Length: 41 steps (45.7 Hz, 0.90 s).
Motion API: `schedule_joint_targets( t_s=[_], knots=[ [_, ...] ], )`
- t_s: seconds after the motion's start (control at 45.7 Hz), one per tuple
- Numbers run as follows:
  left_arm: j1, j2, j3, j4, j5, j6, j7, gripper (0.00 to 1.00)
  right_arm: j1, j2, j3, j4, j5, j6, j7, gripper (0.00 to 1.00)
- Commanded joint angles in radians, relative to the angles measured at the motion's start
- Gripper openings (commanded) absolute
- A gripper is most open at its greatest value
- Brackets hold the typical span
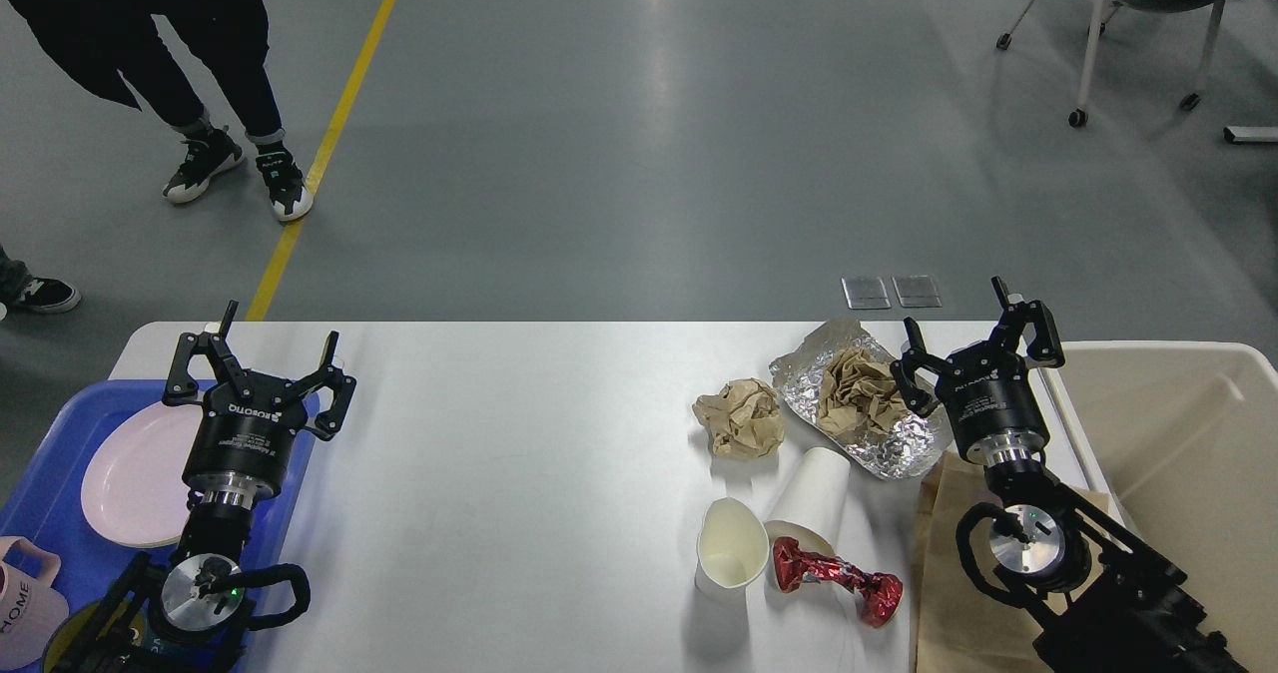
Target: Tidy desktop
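Trash waits on the table (519, 433) just left of your wide-open, empty right hand (970, 338); next, grab the crumpled paper (859, 389) in the foil (904, 443) and drop it in the bin (1188, 453) on its right.

desktop (519, 453): smooth matte white
foil sheet (899, 443): crinkled shiny metal
paper wads (740, 416): rough brown
wrapper (834, 578): glossy red, perhaps foil
tray (40, 493): blue plastic
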Motion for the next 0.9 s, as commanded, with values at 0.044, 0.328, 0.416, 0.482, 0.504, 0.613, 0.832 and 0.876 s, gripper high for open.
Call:
schedule_joint_targets(
  t_s=[0.044,0.328,0.416,0.482,0.504,0.613,0.832,0.876],
  knots=[
    [0.0,0.001,0.0,0.0,0.0,0.0,0.0,0.96,0.0,0.0,0.0,0.0,0.0,0.0,0.0,1.0],
    [0.0,0.001,0.0,0.0,0.0,0.0,0.0,0.96,0.0,0.0,0.0,0.0,0.0,0.0,0.0,1.0],
    [0.0,0.001,0.0,0.0,0.0,0.001,0.0,0.96,0.0,0.0,0.0,0.0,0.0,0.0,0.0,1.0],
    [0.0,0.001,0.0,0.0,0.0,0.0,0.0,0.96,0.0,0.0,0.0,0.0,0.0,0.0,0.0,1.0],
    [0.0,0.001,0.0,0.0,0.0,0.0,0.0,0.96,0.0,0.0,0.0,0.0,0.0,0.0,0.0,1.0],
    [0.0,0.001,0.0,0.0,0.0,0.0,0.0,0.96,0.0,0.0,-0.001,0.0,0.0,0.0,-0.002,1.0],
    [0.0,0.001,0.0,0.0,0.0,0.001,0.0,0.96,-0.002,0.0,0.002,0.003,0.0,0.0,-0.002,1.0],
    [0.0,-0.001,0.0,0.0,0.0,0.0,0.0,0.96,-0.002,0.002,0.012,0.004,0.0,-0.003,0.0,1.0]
  ],
)
